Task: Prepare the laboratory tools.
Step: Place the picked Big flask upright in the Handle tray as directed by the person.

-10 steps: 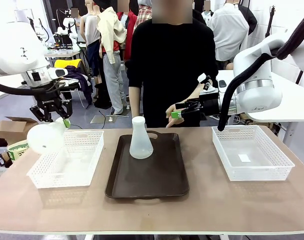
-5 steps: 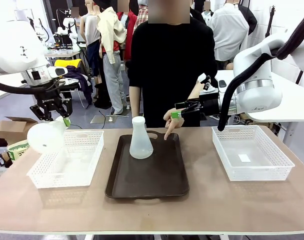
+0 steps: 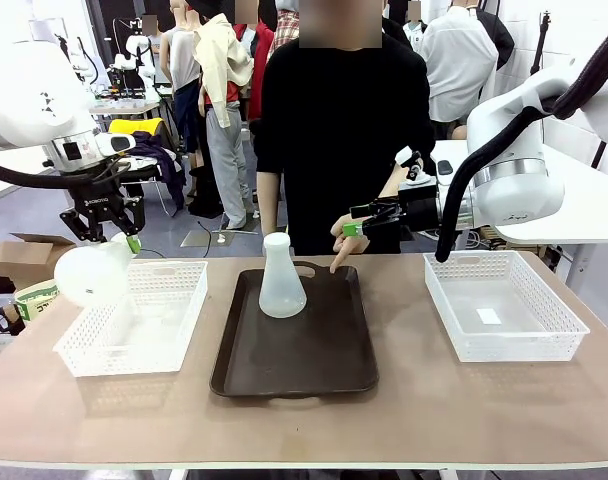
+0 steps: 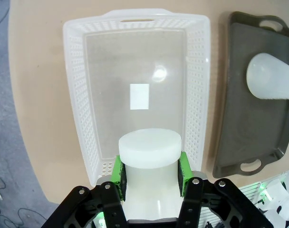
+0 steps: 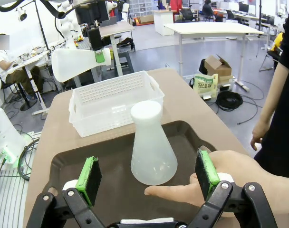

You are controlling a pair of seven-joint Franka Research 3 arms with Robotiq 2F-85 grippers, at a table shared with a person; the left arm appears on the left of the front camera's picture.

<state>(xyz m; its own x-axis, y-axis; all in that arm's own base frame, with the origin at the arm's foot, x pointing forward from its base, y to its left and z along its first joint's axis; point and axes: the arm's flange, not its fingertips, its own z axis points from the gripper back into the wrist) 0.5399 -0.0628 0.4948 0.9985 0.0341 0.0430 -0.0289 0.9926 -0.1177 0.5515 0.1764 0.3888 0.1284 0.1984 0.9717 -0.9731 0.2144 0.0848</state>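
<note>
Gripping the neck of one flask (image 4: 149, 166) between its green pads (image 4: 117, 173), the left gripper (image 3: 112, 236) holds that vessel tipped on its side in the air above the near-left part of the left mesh basket (image 3: 134, 315), with the round base turned outward past the basket's left edge in the front view. Seen from the left wrist, the flask's neck fills the gap between the two fingers and its flat rim faces toward the far side of the table, above the basket's floor, where a small white label (image 4: 139, 97) lies. Beside that basket sits the dark brown tray (image 3: 304, 350) in the middle of the table (image 3: 404, 420), and on the tray's far half the second flask (image 3: 281, 277) stands upright on its wide base, touched by nothing. The right gripper (image 3: 369, 218) hangs above the far right corner of the tray with its fingers spread wide and nothing between them; in the right wrist view the upright flask shows between the two green pads but farther off, apart from both. A person's hand (image 5: 216, 178) reaches in under this gripper, its forefinger stretched toward the standing flask and close to the tray's rim. Farther right, the right mesh basket (image 3: 504, 310) rests on the table, with a small white label on its floor.
</note>
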